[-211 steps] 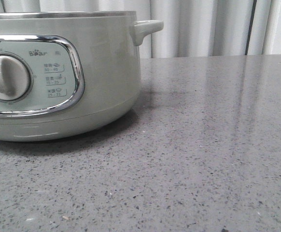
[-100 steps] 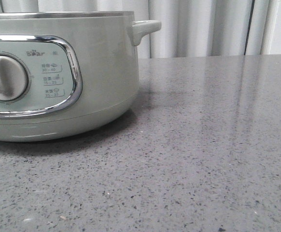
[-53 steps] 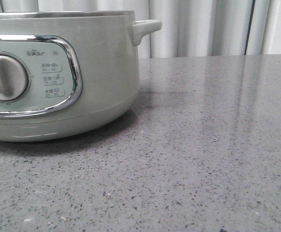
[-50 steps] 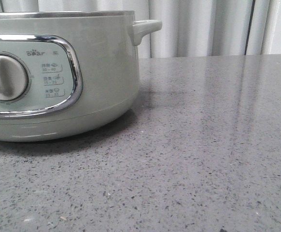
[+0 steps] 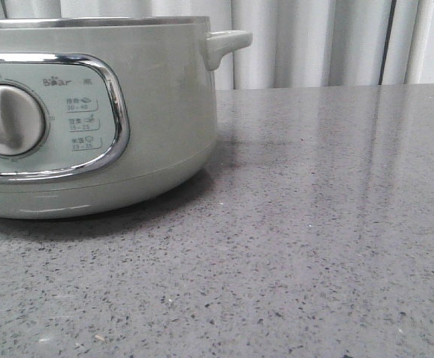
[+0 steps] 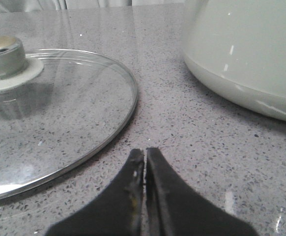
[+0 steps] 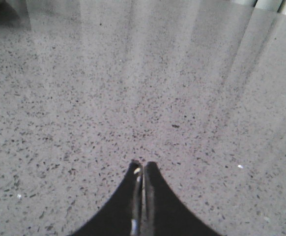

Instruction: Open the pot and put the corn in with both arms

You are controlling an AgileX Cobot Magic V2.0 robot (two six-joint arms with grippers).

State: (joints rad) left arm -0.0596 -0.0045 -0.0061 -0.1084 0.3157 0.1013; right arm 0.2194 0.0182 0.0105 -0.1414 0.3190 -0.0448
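The pot (image 5: 157,119) is a pale grey-green cooker with a chrome-framed panel and round dial (image 5: 10,119); it stands at the left of the front view with no lid on its steel rim. Its wall also shows in the left wrist view (image 6: 246,49). The glass lid (image 6: 59,113) with its metal knob (image 6: 3,56) lies flat on the counter beside the pot. My left gripper (image 6: 144,150) is shut and empty, low over the counter between lid and pot. My right gripper (image 7: 143,163) is shut and empty over bare counter. The corn is out of view.
The grey speckled counter (image 5: 329,224) stretches to the right of the pot. White curtains (image 5: 314,41) hang behind its far edge. The pot's small side handle (image 5: 226,43) juts to the right.
The pot wobbles a few pixels sideways in the front view; nothing else differs.
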